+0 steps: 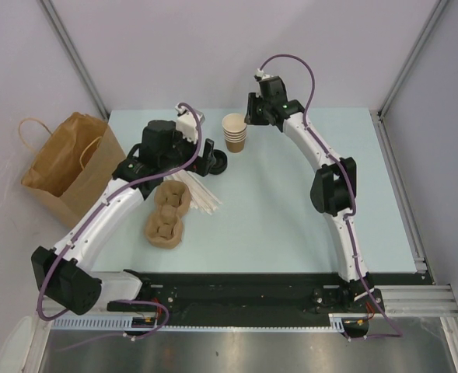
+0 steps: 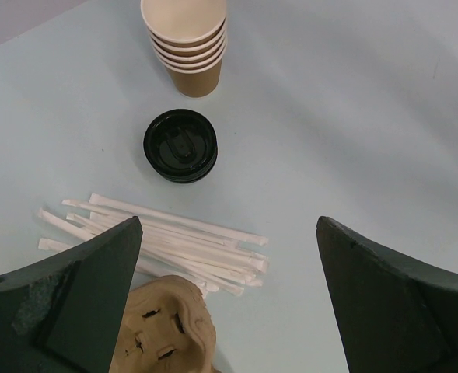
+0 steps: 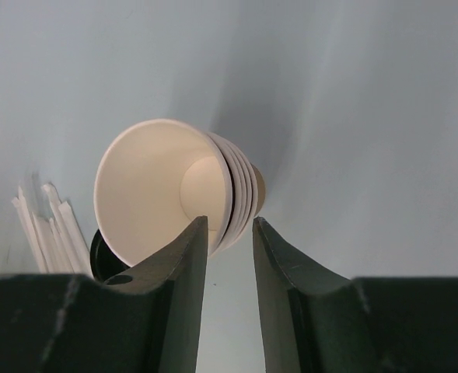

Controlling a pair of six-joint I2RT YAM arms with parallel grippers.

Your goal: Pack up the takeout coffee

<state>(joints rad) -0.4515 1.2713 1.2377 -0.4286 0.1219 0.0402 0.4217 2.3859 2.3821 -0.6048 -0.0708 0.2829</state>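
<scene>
No lidded coffee cup shows in any view. A stack of lidless tan cups [image 1: 235,132] stands at the back of the table, with a stack of black lids [image 1: 219,163] just in front of it. My left gripper [image 1: 205,158] hovers beside the lids, jaws wide open and empty [image 2: 229,221]; the lids [image 2: 180,145] and the cup stack [image 2: 188,39] lie ahead of it. My right gripper [image 1: 253,116] is right of the cup stack. In the right wrist view it [image 3: 229,221] is narrowly open, its tips at the rims of the stack [image 3: 166,194], gripping nothing.
A large brown paper bag [image 1: 65,159] stands open at the table's left edge. A pulp cup carrier [image 1: 168,214] lies left of centre, with a bundle of white wrapped straws [image 1: 203,198] beside it. The straws [image 2: 166,237] and the carrier [image 2: 166,330] lie under my left gripper.
</scene>
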